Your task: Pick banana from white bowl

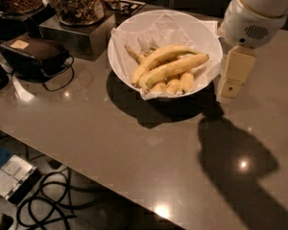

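The white bowl (pixel 129 32), deep and lined with crinkled white paper, stands at the back middle of the dark table. In it lies the banana (pixel 177 67), long, thick and yellow, its brownish tip pointing right toward the rim. A slimmer long banana (pixel 156 57) curves just behind it, and several short stubby bananas (pixel 173 86) lie in front. My gripper (pixel 226 89), cream-coloured under a white wrist, hangs just right of the bowl's right rim, above the table and outside the bowl. It holds nothing that I can see.
Glass jars of snacks (pixel 79 1) stand on a metal box (pixel 72 32) at the back left. A dark case with a cable (pixel 33 56) lies left of the bowl. The table's front edge (pixel 86 162) drops to cables on the floor (pixel 48 205).
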`<state>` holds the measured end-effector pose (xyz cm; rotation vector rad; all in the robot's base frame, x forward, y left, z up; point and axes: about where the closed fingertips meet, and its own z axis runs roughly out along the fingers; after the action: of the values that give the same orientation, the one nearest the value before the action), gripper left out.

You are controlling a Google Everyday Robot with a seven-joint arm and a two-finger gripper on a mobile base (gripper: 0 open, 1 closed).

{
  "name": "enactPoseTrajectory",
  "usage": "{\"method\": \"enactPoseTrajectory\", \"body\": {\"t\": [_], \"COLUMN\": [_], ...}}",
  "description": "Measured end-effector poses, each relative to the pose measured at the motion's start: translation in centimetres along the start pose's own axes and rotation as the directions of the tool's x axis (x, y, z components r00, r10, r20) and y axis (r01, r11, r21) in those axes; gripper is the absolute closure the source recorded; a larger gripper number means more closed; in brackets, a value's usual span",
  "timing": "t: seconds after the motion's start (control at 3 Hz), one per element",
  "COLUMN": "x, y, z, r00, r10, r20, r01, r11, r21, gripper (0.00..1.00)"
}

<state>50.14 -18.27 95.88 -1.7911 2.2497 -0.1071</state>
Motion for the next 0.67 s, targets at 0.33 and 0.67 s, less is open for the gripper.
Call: {"method": "enactPoseTrajectory", "body": {"t": [0.33,0.67], "x": [-1.25,-2.02], "y": [-1.47,-2.44], "z": [0.82,1.4], "r00": [0.999,0.999], "r10": [-0.032,-0.052], "r20": [-0.009,-0.015], "r01": [0.032,0.051], "r11": [0.9994,0.9982], "r21": [-0.016,-0.03], "gripper": [0.18,0.41]}}
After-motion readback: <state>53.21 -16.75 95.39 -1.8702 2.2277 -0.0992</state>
